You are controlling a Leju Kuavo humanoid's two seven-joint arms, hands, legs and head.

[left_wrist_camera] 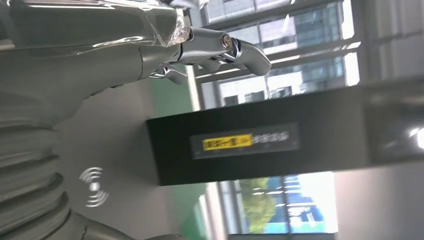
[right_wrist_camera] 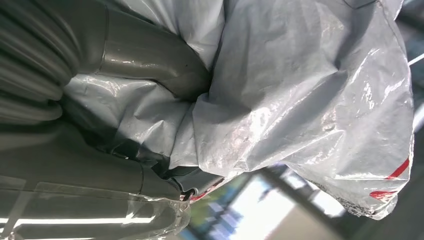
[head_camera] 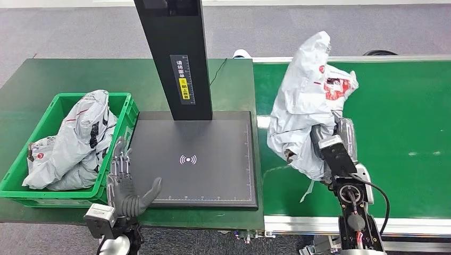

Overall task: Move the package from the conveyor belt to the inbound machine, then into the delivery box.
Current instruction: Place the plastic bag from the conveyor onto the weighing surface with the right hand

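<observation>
The grey package (head_camera: 306, 103) is gripped by the right hand (head_camera: 327, 141) above the conveyor belt (head_camera: 404, 133), the fingers largely hidden by crumpled plastic. The left hand (head_camera: 125, 186) is held open, empty, beside the inbound machine (head_camera: 213, 170).

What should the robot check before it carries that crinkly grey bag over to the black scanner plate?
1. Right hand grips the crinkled grey plastic package: ok, seen close up in the right wrist view.
2. Package lifted off the green conveyor belt: cannot tell; its lower edge may touch.
3. Flat black scanner plate bare: ok.
4. Left hand off the plate: not ok, its thumb reaches over the plate's edge.
5. Room in the green plastic box: cannot tell; grey bags fill much of it.
</observation>
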